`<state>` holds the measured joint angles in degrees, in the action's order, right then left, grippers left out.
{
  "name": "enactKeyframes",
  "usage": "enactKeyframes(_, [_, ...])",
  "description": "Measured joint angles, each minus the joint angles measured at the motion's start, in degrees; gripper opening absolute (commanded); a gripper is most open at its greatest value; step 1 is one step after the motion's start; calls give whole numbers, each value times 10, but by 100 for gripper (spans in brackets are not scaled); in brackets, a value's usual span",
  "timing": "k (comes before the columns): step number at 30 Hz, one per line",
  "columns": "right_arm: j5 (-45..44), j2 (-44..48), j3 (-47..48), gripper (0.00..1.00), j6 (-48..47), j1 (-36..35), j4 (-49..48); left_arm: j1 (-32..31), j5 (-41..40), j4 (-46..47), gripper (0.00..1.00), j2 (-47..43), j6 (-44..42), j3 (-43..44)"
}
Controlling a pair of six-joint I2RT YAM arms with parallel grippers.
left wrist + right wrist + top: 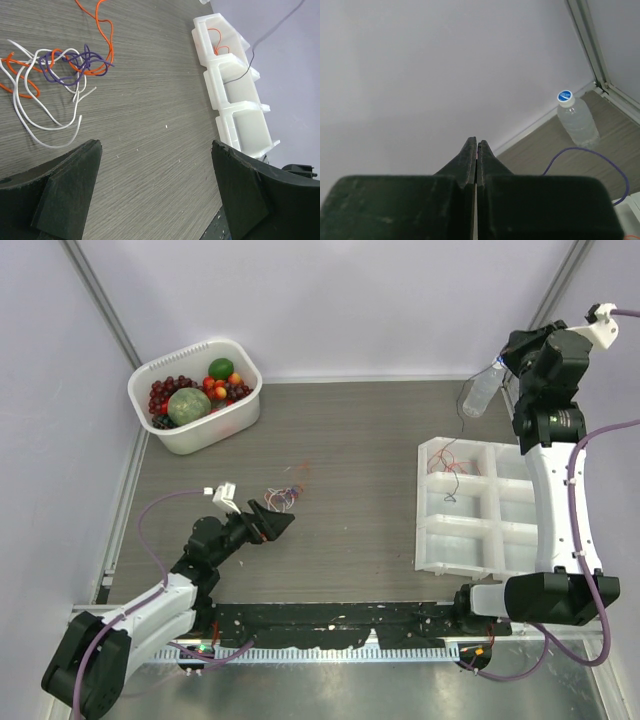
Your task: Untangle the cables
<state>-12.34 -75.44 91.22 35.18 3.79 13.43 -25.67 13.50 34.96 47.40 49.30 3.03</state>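
Note:
A small tangle of cables (283, 498) of white, purple and orange wires lies on the table mid-left. In the left wrist view the tangle (60, 70) is ahead and to the left of the jaws. My left gripper (280, 521) is low just in front of it, open and empty (155, 150). My right gripper (508, 352) is raised high at the back right, jaws pressed together (477, 150) on a thin purple cable (585, 150). That cable (270, 35) rises from the white tray (432, 540). An orange wire (217, 40) lies in a tray compartment.
A white basket (240, 410) of fruit stands at the back left. A clear water bottle (483, 388) with a blue cap (564, 95) stands by the back wall near the right gripper. The compartment tray (220, 85) fills the right side.

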Motion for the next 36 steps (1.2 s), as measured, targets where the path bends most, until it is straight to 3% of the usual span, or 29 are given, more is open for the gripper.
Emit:
enactKeyframes(6, [28,-8,-2,1,18,28,21,-2,0,2,95,13,0,0])
enactKeyframes(20, [48,-54,202,1,22,32,33,-2,0,8,95,29,0,0])
enactKeyframes(26, [50,-46,176,1,22,33,51,-2,0,9,95,29,0,0])
enactKeyframes(31, [50,6,101,1,22,33,63,-2,0,9,95,29,0,0])
enactKeyframes(36, [50,42,86,1,21,33,69,-2,0,12,95,29,0,0])
